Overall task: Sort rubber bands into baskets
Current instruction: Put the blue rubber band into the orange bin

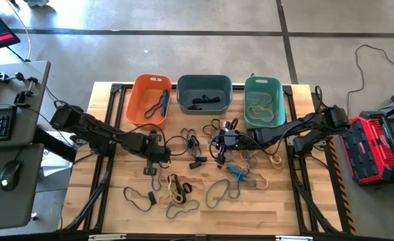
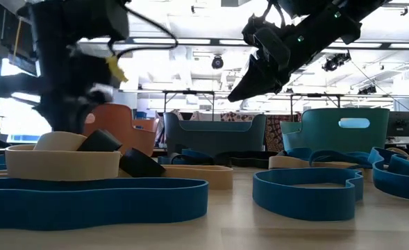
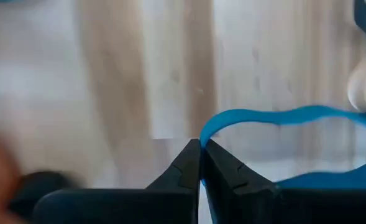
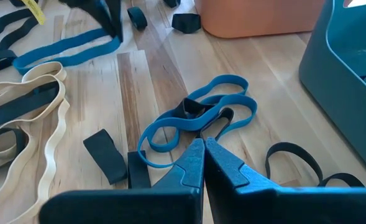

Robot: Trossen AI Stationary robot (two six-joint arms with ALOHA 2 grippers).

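Observation:
Three baskets stand in a row at the table's far edge: orange (image 1: 143, 100), slate (image 1: 204, 90) and teal (image 1: 264, 94). Several blue, black and tan rubber bands lie loose on the wooden table. My left gripper (image 1: 162, 157) is low over the table's left middle, shut on a blue rubber band (image 3: 276, 117). My right gripper (image 1: 219, 142) is shut and empty, raised above the table (image 2: 235, 96), over a tangle of blue bands with a black one (image 4: 198, 115). My left gripper pinches the blue rubber band at a bend of its loop (image 3: 202, 138), only at the free ends of its two fingers. The fingers come from above. The rest of the band trails away along the table (image 4: 71, 50).
The orange basket holds a blue band (image 1: 164, 102), the slate one black bands (image 1: 203, 102), the teal one tan bands (image 1: 260, 107). Loose tan (image 1: 178, 187), blue (image 1: 237, 173) and black (image 1: 140, 196) bands cover the near half. A keyboard desk (image 1: 3, 124) stands left, a red case (image 1: 377, 147) right.

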